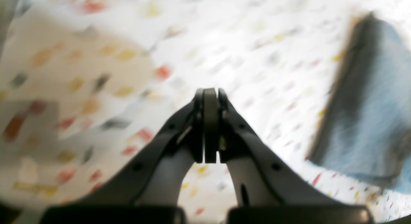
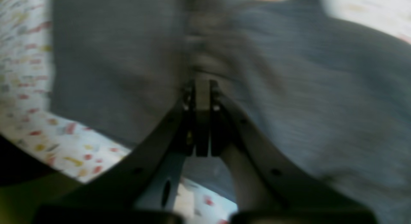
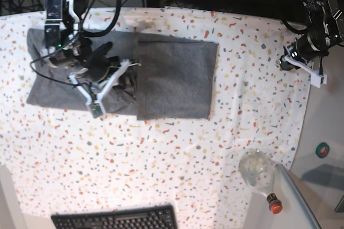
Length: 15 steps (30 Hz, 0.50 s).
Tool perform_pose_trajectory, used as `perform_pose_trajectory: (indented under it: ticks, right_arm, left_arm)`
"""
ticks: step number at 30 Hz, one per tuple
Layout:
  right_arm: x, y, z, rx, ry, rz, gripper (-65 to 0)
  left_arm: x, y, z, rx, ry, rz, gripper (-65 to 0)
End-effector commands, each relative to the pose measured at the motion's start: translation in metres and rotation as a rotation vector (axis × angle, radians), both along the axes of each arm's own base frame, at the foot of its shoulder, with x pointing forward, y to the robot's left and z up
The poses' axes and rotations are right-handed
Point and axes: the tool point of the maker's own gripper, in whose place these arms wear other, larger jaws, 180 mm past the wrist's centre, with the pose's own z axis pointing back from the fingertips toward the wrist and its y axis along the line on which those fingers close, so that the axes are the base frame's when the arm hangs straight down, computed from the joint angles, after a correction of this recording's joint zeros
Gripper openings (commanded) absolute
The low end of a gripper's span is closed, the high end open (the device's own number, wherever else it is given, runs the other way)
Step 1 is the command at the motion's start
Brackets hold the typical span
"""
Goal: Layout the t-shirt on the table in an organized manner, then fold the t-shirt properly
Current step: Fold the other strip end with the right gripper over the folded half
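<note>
The grey t-shirt [image 3: 172, 78] lies partly folded at about ten o'clock on the speckled table [image 3: 161, 159], one flap doubled over its middle. The right gripper [image 2: 203, 85] hovers just over the cloth, jaws pressed together (nothing visibly pinched). The left gripper [image 1: 210, 92], likewise shut and empty, hangs well apart at two o'clock; the shirt lies toward three o'clock in its blurred wrist view.

Open desk [image 3: 161, 154] is seen between t-shirt [image 3: 172, 78] and keyboard [image 3: 115, 219]. Front right corner is blocked by a glass bottle [image 3: 258, 172].
</note>
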Motion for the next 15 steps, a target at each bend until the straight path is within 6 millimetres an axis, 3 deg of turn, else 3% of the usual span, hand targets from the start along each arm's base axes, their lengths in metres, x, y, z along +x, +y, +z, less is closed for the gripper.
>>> perform_pose_trajectory:
  ticks: [1,3,5,15]
  right_arm:
    - [-0.003,0.015,-0.003,0.024,0.007,0.029,-52.8]
    - [-0.007,0.036,-0.012,0.047,0.019,0.077,-36.9]
    - [-0.011,0.047,-0.022,0.065,0.019,0.092,-26.4]
    - [-0.015,0.041,-0.051,0.047,0.069,0.095,-28.2]
  left_arm:
    - [0.001,0.017,0.011,0.028,-0.026,0.013,-65.0]
    - [-0.009,0.032,0.013,0.053,-0.027,0.045,-65.0]
    - [-0.019,0.041,0.013,0.072,-0.037,0.073,-65.0]
    - [-0.026,0.042,0.011,0.085,-0.055,0.088,-65.0]
